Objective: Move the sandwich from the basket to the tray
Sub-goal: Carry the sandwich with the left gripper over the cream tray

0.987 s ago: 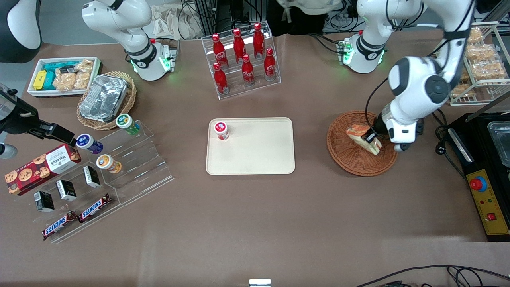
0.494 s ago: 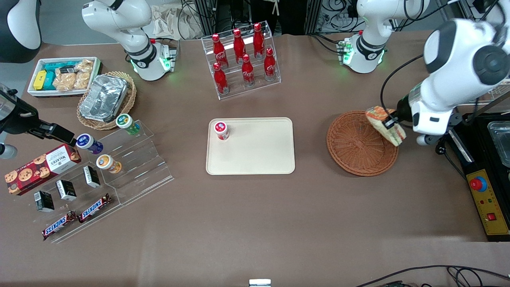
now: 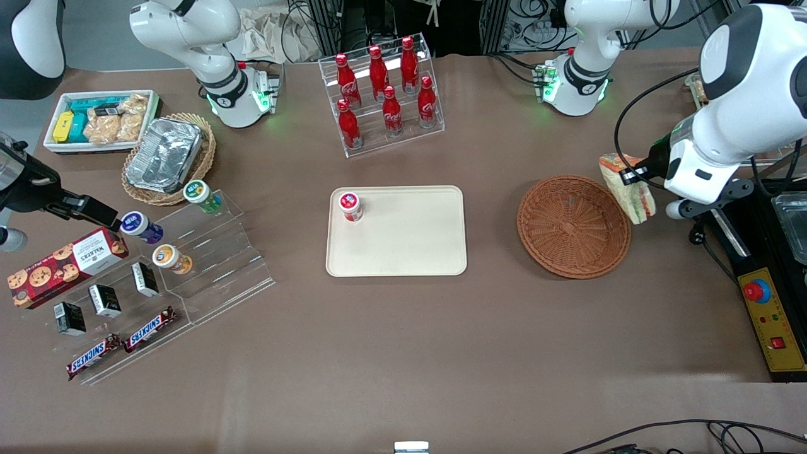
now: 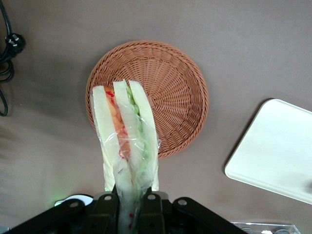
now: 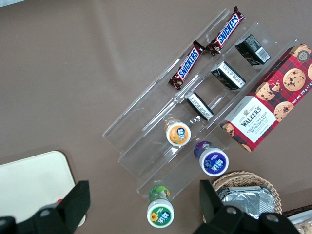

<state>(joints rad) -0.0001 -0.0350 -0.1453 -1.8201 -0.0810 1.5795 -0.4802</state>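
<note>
The sandwich is held aloft, clamped by its upper end between the fingers of the gripper — clear of the basket and above that basket's rim on the working arm's side. The tray lies well apart from the basket, toward the parked arm's end of the table. A level carry at this height is called for, and a set-down on bare tray is best chosen, away from the red-capped jar standing on it.
</note>
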